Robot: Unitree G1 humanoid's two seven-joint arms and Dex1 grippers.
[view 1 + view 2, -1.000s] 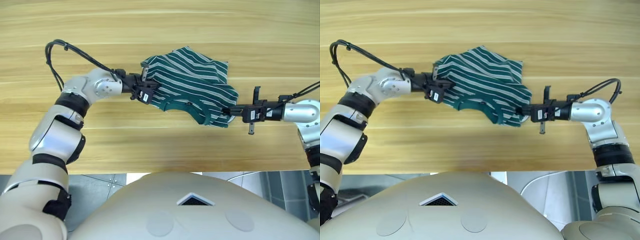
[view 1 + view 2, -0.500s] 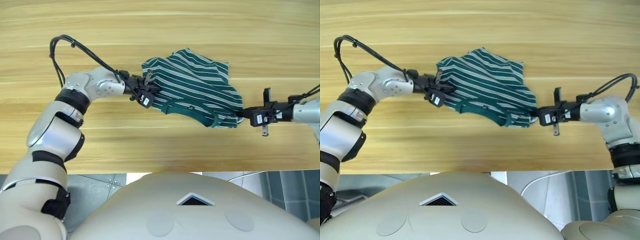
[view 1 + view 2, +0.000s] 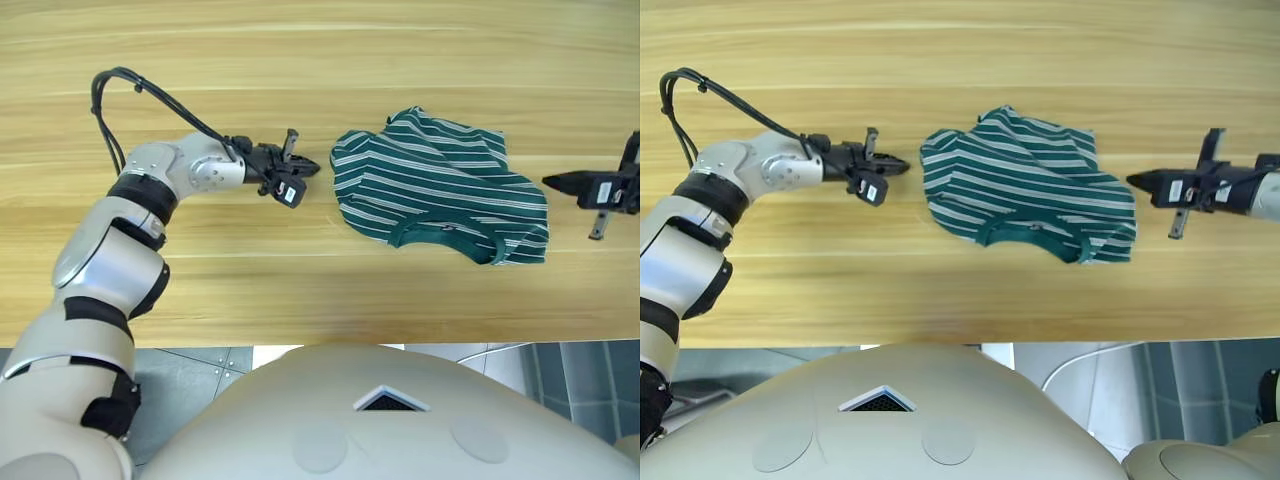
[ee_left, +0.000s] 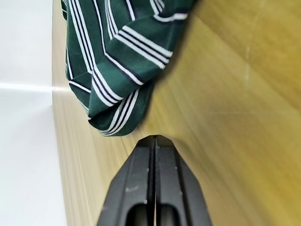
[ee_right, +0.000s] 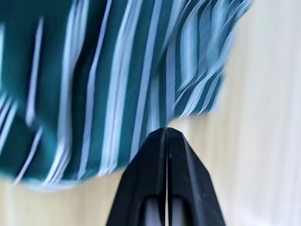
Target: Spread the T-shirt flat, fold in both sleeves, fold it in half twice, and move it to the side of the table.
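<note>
A dark green T-shirt with thin white stripes [image 3: 440,185] lies rumpled on the pale wooden surface [image 3: 300,60], between the two sets of jaws and held by neither. Its ribbed green neckline [image 3: 440,228] faces the near edge of the surface. The cloth is bunched and folded over itself, so the sleeves are hard to pick out.

The left jaws are pressed together with nothing in them. In the left wrist view their two black fingers [image 4: 138,188] meet along one seam, and the tip points at a rounded fold of striped cloth just ahead, with a strip of bare wood between. A looping black cable [image 3: 110,90] rises from the left arm [image 3: 190,170].

The right jaws are likewise closed and empty, their fingers [image 5: 146,188] meeting in a line. The right arm behind them is cut off at the edge of the head views. The shirt's edge lies just beyond their tip. That wrist view is blurred, so this edge may be a hem or a sleeve, and I cannot tell whether tip and cloth touch.
</note>
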